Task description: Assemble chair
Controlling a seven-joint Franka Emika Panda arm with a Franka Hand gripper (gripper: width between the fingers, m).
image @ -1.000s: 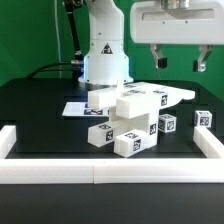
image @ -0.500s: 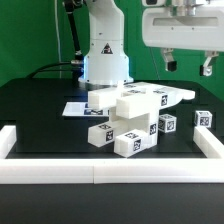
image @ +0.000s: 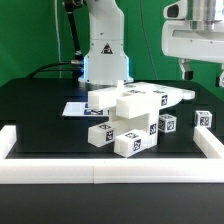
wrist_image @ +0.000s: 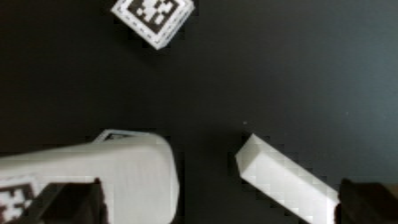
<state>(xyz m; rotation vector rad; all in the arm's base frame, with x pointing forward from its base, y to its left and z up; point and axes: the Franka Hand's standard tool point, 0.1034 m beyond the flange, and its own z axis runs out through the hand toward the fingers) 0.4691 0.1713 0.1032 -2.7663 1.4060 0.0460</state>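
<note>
**Exterior view:** The hand (image: 203,70) hangs released and empty, high above the worktop (image: 40,100), to the exterior view's right of the chair parts heap (image: 130,118). A small tagged cube (image: 204,118) lies just right of the heap. The heap looks loosely stacked, so a misaligned descent could knock parts over.

**Wrist view:** A tagged white part (wrist_image: 153,14), a rounded slab end (wrist_image: 125,165) and a white bar (wrist_image: 276,172) are visible. Which one is the target cannot be told, so a wrong pick is possible.

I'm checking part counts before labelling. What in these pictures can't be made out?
Exterior view: one finger of the gripper is cut off by this view's right edge.
Exterior view: the marker board is partly hidden behind the piled chair parts.
Wrist view: the tagged part is cut off by the frame edge and blurred.
</note>
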